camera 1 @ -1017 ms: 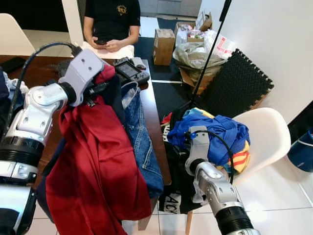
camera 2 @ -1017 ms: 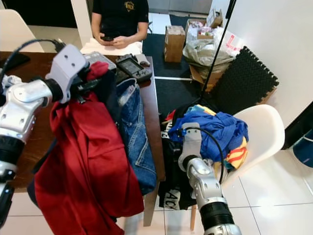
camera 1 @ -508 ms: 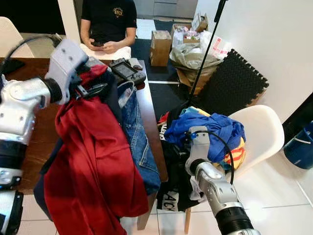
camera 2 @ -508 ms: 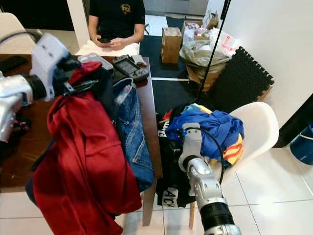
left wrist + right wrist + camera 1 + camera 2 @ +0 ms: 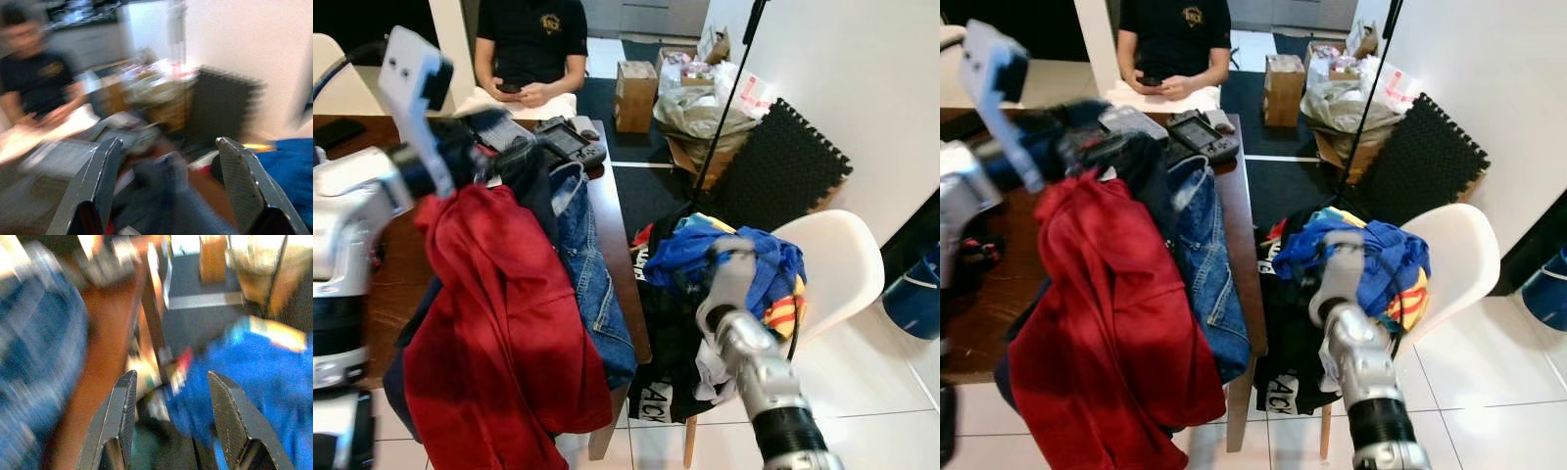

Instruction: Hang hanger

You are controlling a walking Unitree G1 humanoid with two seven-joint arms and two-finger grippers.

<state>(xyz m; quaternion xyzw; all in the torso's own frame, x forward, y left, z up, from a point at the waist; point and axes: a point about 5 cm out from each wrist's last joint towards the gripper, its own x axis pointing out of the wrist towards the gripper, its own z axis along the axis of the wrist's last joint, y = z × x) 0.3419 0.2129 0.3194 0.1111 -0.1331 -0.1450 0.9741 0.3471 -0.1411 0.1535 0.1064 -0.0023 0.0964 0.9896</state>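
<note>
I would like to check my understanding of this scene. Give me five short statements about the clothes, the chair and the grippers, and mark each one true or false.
1. A red garment hangs over the edge of the wooden table. True.
2. The white chair has nothing on it. False: a heap of clothes, with a blue garment on top, lies on it.
3. The right gripper is open. True.
4. The left gripper is shut on the red garment. False: its fingers stand apart.
5. A person sits at the far end of the table. True.
</note>
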